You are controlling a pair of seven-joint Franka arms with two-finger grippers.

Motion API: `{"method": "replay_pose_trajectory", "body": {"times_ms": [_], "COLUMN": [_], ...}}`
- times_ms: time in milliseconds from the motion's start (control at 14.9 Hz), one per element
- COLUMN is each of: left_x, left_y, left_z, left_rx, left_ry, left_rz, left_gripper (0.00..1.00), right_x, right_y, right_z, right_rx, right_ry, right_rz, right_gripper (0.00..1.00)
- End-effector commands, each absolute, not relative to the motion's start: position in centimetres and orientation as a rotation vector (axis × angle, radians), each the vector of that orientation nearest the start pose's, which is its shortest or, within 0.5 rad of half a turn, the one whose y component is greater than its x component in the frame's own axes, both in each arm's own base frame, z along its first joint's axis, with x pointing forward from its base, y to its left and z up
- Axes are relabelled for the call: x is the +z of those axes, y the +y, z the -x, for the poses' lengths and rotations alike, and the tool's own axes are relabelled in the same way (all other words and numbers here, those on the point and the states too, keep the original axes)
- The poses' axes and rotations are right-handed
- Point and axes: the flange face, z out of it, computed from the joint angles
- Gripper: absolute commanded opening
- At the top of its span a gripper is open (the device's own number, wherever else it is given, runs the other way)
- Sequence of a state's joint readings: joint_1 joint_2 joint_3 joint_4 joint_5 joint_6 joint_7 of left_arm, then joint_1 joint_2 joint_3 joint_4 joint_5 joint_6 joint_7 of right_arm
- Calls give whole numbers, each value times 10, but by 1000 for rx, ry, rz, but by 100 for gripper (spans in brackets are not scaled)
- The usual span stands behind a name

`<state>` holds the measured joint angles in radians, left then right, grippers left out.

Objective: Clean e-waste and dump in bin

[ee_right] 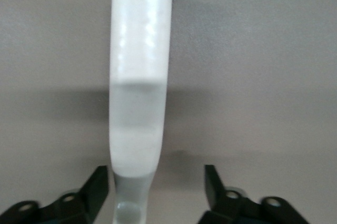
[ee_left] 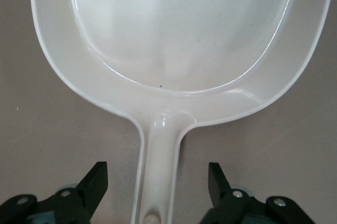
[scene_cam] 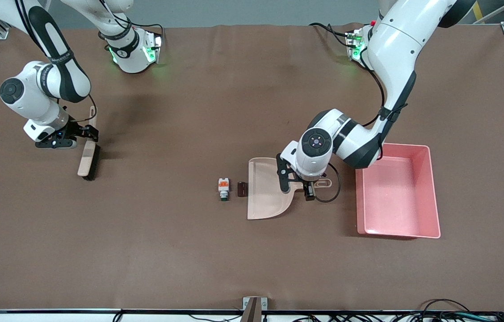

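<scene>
Left tool (scene_cam: pixel 297 188): fingers spread, straddling the dustpan (scene_cam: pixel 265 190) handle, not yet clamped.
Right tool (scene_cam: pixel 86 134): fingers apart either side of the brush (scene_cam: pixel 88 156) handle, at the right arm's end of the table (scene_cam: pixel 167 250).
White component (scene_cam: pixel 224 188): on the table, at 9 o'clock of the dark cylinder (scene_cam: pixel 241 188).
Dark cylinder: at the dustpan's lip, 9 o'clock side.
Bin (scene_cam: pixel 433 197): at 3 o'clock of the dustpan, holds nothing visible.
Progress: early; sweeping and dumping both remain.

Light: overhead lamps are brightening the scene evenly.
Glare: streaks are glinting on the beige plastic dustpan (ee_left: pixel 179 29).
Shadows: soft ones are falling toward 3 o'clock.
</scene>
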<state>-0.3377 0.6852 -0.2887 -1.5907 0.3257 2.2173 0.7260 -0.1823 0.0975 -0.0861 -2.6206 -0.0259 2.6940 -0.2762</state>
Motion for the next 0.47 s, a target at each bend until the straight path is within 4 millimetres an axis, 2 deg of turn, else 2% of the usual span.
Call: {"method": "replay_pose_trajectory", "body": {"times_ms": [0,67,403], "left_x": [239,240,238], "left_y": [-392,-392,-390], "left_z": [-582,-582,-583], "left_rx": [34,35,43], "left_ry": [2113,2112,2117], "left_rz": [2195,2193,2147], "left_gripper": [80,79,76], "right_x": [216,217,217], "right_y": [-89,-80,-79], "right_z": [-427,-429,-431], "right_rx": [36,33,19], "right_ry": [8,29,25], "right_rz": [3156,3157,3159], "right_gripper": [70,70,68]}}
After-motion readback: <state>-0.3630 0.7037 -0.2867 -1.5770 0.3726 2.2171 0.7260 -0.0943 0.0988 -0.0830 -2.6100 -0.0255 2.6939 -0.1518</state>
